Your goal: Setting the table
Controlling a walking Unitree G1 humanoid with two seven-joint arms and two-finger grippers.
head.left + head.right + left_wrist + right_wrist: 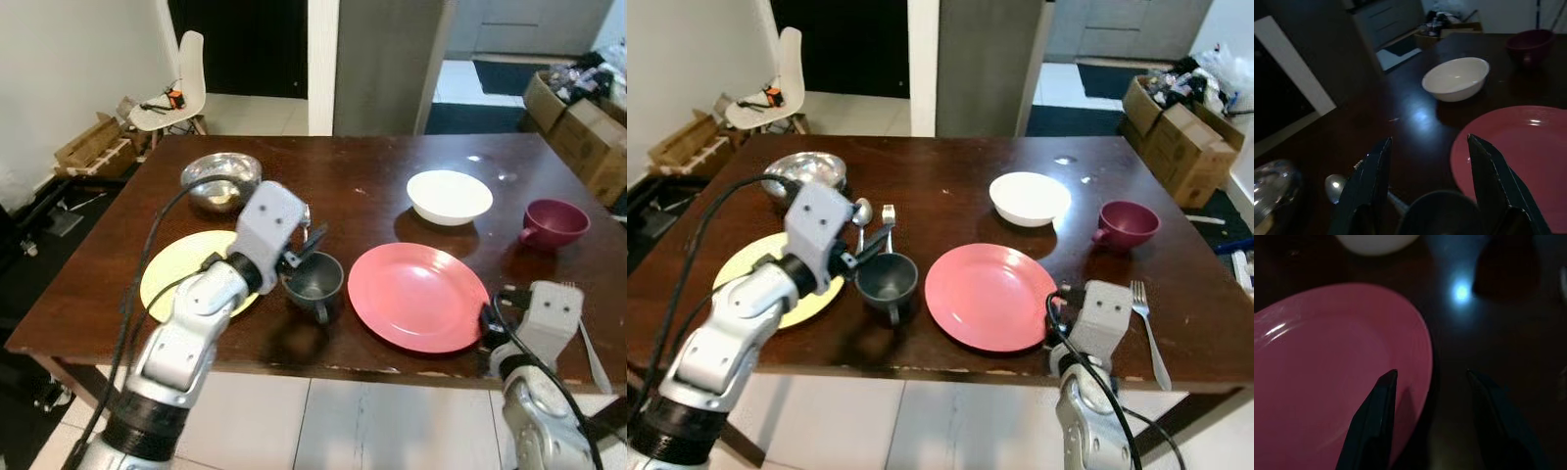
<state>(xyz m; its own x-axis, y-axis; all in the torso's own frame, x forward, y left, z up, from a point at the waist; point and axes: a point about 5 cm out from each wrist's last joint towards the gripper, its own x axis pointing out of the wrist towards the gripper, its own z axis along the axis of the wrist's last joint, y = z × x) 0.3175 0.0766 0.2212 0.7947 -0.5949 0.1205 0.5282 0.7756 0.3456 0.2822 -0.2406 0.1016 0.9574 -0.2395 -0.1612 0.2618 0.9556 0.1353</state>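
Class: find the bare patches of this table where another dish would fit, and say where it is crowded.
Bare wood lies between the steel bowl and white bowl, and behind them to the far edge. Crowded: the near side, with yellow plate, dark cup, pink plate and fork.

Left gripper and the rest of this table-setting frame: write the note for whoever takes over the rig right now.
Left gripper: open, fingers either side of the dark grey cup; not gripping.
Right gripper: open, astride the right rim of the pink plate.
Table: yellow plate and steel bowl to the left, spoon and a fork behind the cup, white bowl, maroon cup, second fork far right.
Left to do: arranging the settings.
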